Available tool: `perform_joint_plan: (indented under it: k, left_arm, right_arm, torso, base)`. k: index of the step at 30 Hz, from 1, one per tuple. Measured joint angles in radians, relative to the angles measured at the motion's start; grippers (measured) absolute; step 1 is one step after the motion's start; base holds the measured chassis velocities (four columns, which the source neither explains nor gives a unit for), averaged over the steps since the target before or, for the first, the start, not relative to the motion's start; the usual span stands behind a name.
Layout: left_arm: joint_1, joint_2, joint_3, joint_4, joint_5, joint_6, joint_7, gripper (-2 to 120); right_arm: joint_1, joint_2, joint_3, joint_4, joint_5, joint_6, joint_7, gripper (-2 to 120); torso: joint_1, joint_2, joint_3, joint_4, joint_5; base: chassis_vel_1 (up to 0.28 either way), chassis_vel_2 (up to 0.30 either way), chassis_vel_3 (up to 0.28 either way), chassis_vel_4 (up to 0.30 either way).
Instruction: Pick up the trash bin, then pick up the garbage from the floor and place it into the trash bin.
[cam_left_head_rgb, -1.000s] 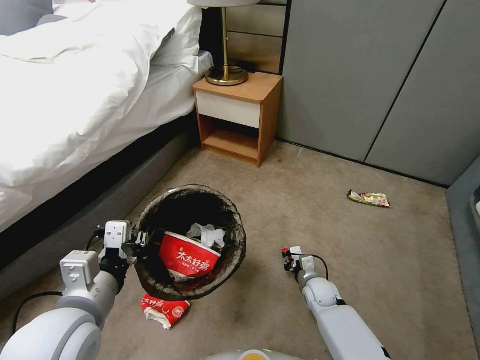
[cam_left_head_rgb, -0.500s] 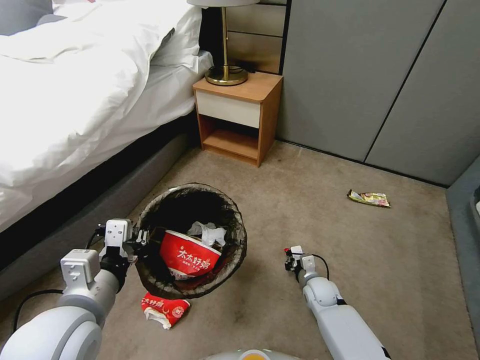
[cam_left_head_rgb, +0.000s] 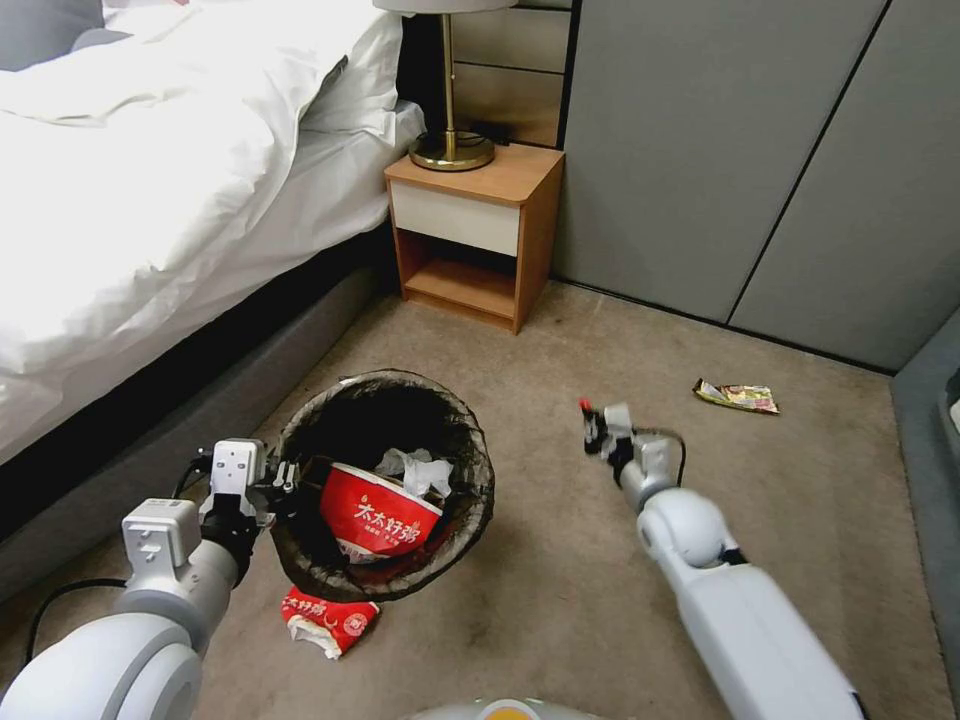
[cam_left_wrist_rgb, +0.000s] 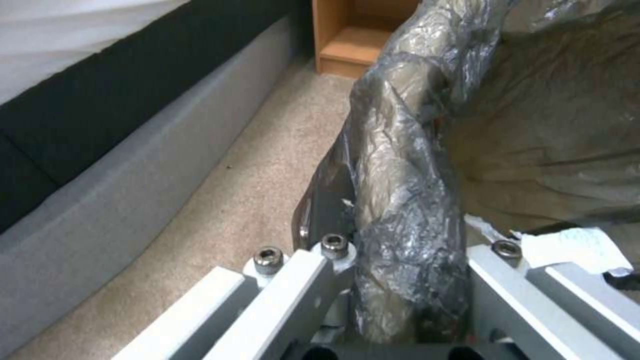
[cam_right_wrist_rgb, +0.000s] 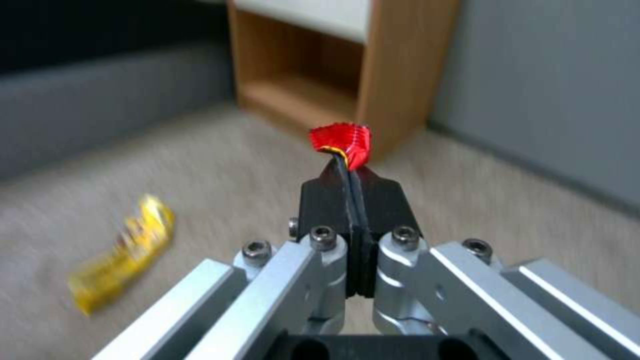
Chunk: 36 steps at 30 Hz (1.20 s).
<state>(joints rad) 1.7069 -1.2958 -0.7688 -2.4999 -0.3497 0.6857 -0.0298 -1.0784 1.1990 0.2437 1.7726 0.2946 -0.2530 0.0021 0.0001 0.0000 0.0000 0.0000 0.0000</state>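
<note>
Head view: the left gripper (cam_left_head_rgb: 285, 487) clamps the trash bin (cam_left_head_rgb: 385, 400) rim at its nine o'clock; a noodle bowl (cam_left_head_rgb: 378, 512) lies inside. Right wrist view: the right gripper (cam_right_wrist_rgb: 349, 172) pinches a red wrapper (cam_right_wrist_rgb: 341, 141); a yellow wrapper (cam_right_wrist_rgb: 123, 250) lies at eight o'clock.

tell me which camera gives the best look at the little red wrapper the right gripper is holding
The right wrist view: the red wrapper sticks up crumpled from the shut right gripper, close and unobstructed. In the head view it is just a red speck at that gripper's tip. The left wrist view faces the trash bin's bag liner instead.
</note>
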Motion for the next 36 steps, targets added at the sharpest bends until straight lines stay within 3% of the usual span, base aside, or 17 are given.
perform_joint_plan:
  k: [3, 13, 31, 36]
  left_arm:
    - [0.002, 0.001, 0.0, 0.0, 0.001, 0.001, -0.001, 1]
    - [-0.001, 0.009, 0.004, 0.0, 0.003, 0.002, -0.003, 1]
    - [-0.008, 0.005, 0.018, 0.0, 0.022, 0.003, -0.005, 1]
    - [-0.008, 0.003, 0.02, 0.0, 0.024, 0.004, -0.005, 1]
  right_arm:
    - [-0.013, -0.038, -0.027, 0.145, 0.065, -0.037, -0.013, 0]
    - [-0.008, -0.126, -0.126, 0.413, 0.205, -0.112, -0.056, 0]
    - [0.084, -0.127, -0.413, 0.449, 0.234, -0.143, -0.073, 0]
    - [0.084, -0.132, -0.451, 0.446, 0.221, -0.146, -0.056, 0]
  torso:
    - [0.0, 0.0, 0.0, -0.0001, 0.0]
    - [0.0, 0.0, 0.0, 0.0, -0.0001]
    - [0.0, 0.0, 0.0, 0.0, 0.0]
    - [0.0, 0.0, 0.0, 0.0, 0.0]
  base:
    - [0.0, 0.0, 0.0, 0.0]
    - [0.0, 0.0, 0.0, 0.0]
    - [0.0, 0.0, 0.0, 0.0]
    - [0.0, 0.0, 0.0, 0.0]
